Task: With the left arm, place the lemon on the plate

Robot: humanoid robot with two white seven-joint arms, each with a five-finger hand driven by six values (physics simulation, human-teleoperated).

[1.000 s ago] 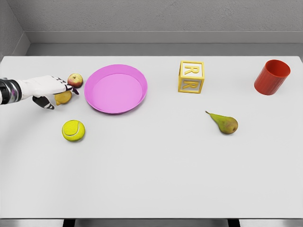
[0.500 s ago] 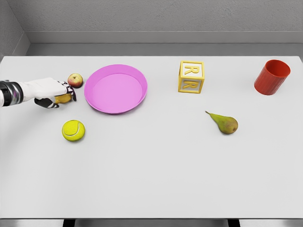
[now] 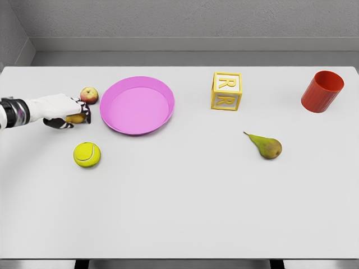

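The yellow lemon [image 3: 76, 118] lies at the left of the white table, mostly covered by my left hand [image 3: 72, 112], whose fingers are curled over and around it. Only a sliver of the lemon shows under the hand. The pink plate [image 3: 137, 105] sits just right of the hand, a short gap away. My left arm reaches in from the left edge. The right arm is out of view.
A small red-yellow apple [image 3: 88, 94] sits right behind the hand, close to the plate's left rim. A yellow tennis ball [image 3: 87, 154] lies in front of the hand. Farther right are a yellow letter block [image 3: 226, 91], a pear [image 3: 266, 145] and a red cup [image 3: 321, 91].
My left hand has lowered onto the lemon and its fingers have curled around it, hiding most of the fruit. The lemon stays in about the same spot.
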